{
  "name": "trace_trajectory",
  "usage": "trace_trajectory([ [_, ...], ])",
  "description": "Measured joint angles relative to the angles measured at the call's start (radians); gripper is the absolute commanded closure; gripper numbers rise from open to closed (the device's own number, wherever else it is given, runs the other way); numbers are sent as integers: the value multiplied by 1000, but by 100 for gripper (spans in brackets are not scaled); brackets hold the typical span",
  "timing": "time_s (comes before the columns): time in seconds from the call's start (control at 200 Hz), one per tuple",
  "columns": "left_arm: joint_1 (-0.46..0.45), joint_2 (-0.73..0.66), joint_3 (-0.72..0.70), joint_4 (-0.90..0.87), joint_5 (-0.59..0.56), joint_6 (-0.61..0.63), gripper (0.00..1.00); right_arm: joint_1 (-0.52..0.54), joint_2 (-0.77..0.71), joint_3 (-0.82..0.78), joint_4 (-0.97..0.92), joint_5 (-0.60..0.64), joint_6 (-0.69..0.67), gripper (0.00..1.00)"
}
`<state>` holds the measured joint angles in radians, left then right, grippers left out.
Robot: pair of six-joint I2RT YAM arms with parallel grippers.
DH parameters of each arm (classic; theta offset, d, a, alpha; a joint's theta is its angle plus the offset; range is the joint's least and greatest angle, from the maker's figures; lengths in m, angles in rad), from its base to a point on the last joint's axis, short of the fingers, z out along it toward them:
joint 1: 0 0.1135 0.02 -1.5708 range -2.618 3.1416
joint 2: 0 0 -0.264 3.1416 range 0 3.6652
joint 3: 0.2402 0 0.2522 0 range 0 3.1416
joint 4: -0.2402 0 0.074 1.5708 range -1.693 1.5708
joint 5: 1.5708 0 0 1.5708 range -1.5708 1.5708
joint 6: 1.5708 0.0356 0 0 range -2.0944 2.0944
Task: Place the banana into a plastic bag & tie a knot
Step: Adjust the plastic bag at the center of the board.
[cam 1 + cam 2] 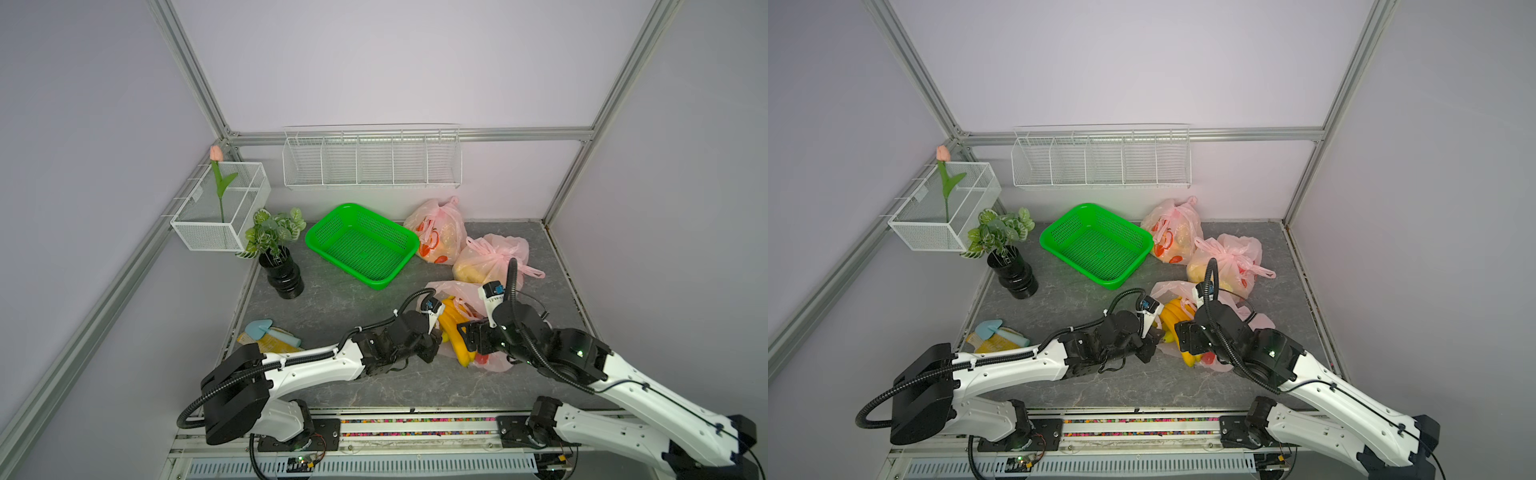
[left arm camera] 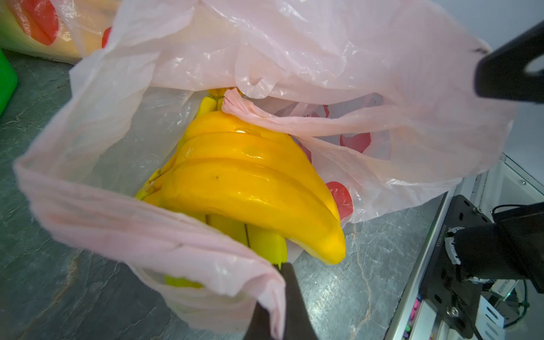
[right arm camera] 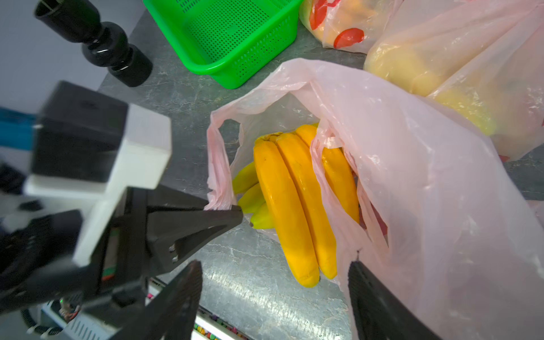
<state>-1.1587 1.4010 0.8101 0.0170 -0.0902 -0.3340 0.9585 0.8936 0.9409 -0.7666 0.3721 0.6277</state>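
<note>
The bunch of glossy yellow bananas [image 3: 288,206] lies mostly inside the thin translucent pink plastic bag [image 3: 426,206] on the grey marbled table [image 3: 235,282], tips poking out the mouth. Left fingers [image 3: 206,223] pinch one handle loop; right fingers [image 3: 176,294] are spread wide, holding nothing. Film looks flimsy and slippery (probably tears easily), so I'd grab the bunched handles, not the sheet. The bag's far end is buried under folds.

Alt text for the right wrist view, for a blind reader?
A bunch of bananas lies half inside an open pink bag, tips sticking out. The left gripper pinches the bag's handle; the right gripper stands open at the mouth. A green basket, black vase and two filled bags lie behind.
</note>
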Motion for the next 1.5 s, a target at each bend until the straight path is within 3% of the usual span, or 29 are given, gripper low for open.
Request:
trace_trajectory([
  [0.24, 0, 0, 0, 1, 0, 0, 100, -45, 34, -100, -6, 108, 54, 15],
  [0.51, 0, 0, 0, 1, 1, 0, 100, -301, 61, -279, 66, 50, -24, 16],
  [0.575, -1, 0, 0, 1, 2, 0, 100, -322, 66, -297, 104, 9, -45, 22],
  [0.74, -13, -1, 0, 0, 6, 0, 100, -331, 92, -315, 169, -46, -77, 51],
  [0.95, -25, -23, 32, -9, 26, -5, 100, -335, 51, -326, 202, -94, -96, 78],
  [1.179, -27, -90, 105, -16, 66, -20, 100, -335, 18, -307, 211, -187, -80, 93],
  [1.504, -28, -102, 159, -30, 92, -26, 100, -335, -50, -224, 189, -238, -48, 93],
])
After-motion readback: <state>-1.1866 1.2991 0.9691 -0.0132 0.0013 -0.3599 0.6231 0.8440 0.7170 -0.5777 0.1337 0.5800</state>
